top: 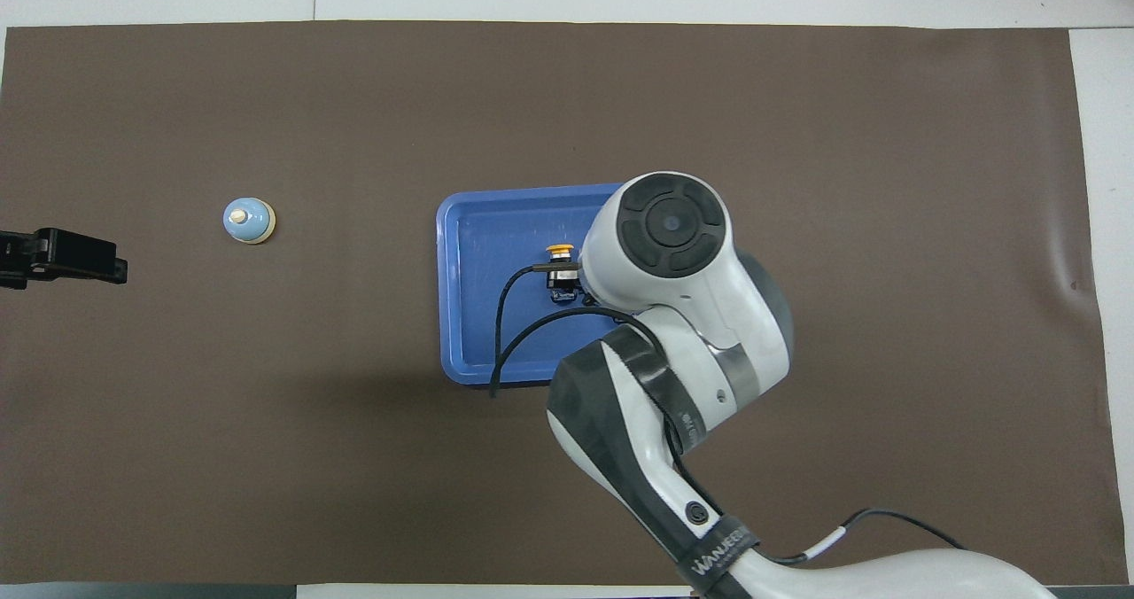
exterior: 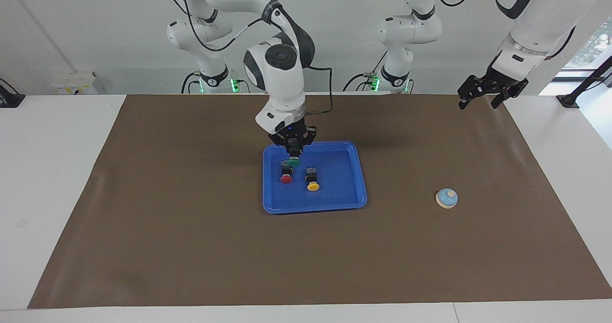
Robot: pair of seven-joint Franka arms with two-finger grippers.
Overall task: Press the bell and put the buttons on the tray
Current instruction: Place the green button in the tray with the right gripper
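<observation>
Lower the green-capped black push-button (exterior: pixel 293 161), pinched in the right claw (exterior: pixel 292 152), gently onto the blue plastic rectangular tray (exterior: pixel 351 179), beside the red (exterior: pixel 286 176) and yellow (exterior: pixel 312 180) buttons there, then release squarely; left claw (exterior: pixel 485 91) waiting spread, well apart from tray.

A plain dark-brown mat (exterior: pixel 191 227) covers a white tabletop (exterior: pixel 48 170). On it lies a solid bright-blue plastic rectangular tray (exterior: pixel 344 199) holding two black-bodied push-button switches — one red-capped (exterior: pixel 286 179), one yellow-capped (exterior: pixel 312 186); a green-capped (exterior: pixel 293 162) one is held above it in the right gripper. A small round bell (exterior: pixel 447 198) is light blue with a cream base ring and cream knob. Both arms are glossy white with dark-grey joints — the right gripper (exterior: pixel 292 152) and left gripper (exterior: pixel 482 96) are black.
</observation>
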